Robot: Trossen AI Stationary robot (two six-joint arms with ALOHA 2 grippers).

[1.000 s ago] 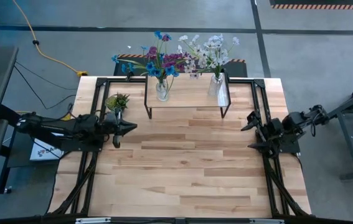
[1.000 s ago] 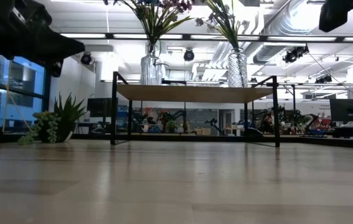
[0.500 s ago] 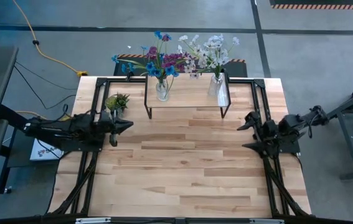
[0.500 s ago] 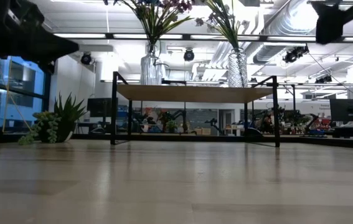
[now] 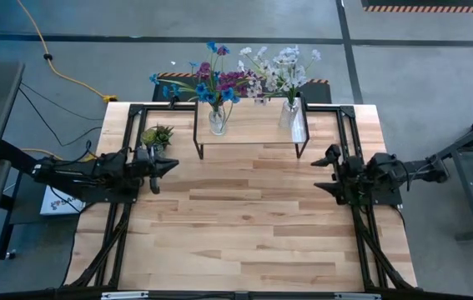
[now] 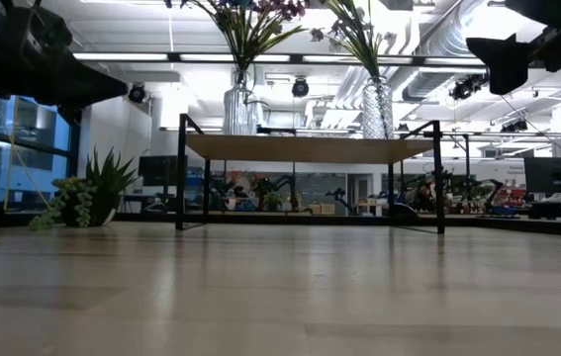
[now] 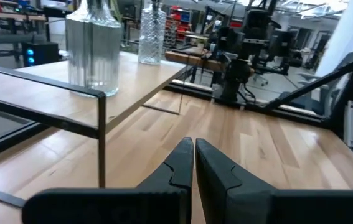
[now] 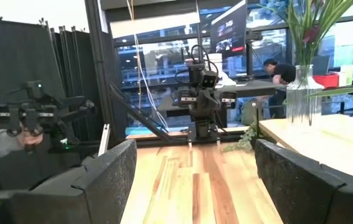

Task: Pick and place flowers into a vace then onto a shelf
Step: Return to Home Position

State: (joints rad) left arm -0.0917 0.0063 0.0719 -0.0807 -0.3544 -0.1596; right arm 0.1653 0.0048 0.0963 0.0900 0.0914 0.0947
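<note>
moved inward over the last second: finds the right gripper (image 5: 324, 171) farther in from the right edge of the bench (image 5: 244, 242) than before, and lower in the low view. shows it hanging above the wood, on the near side of the shelf (image 5: 253, 133) and just past that shelf's right end, fingers spread wide with nothing between them. finds the left gripper (image 5: 166, 167) drawn back a touch toward the left edge, above the bench just beside the small potted plant (image 5: 158, 135). shows its fingers pressed together with only a thin slit between, gripping nothing. leaves everything else where it was.

places the shelf at the far middle of the bench, on thin black legs. sets the left vase (image 5: 217, 122) near its left end and the right vase (image 5: 290, 115) near its right end, both clear, upright and well apart on the plank top. puts blue and purple flowers (image 5: 213, 83) in the left vase and white and pale pink flowers (image 5: 279, 65) in the right vase, stems down in the glass, blossoms fanned out above. holds both grippers well apart from shelf, vases and flowers. catches, in the right wrist view, a person's hand (image 8: 30, 138) on a dark device in the room beyond the bench, and a second person (image 8: 282, 70) farther back.
</note>
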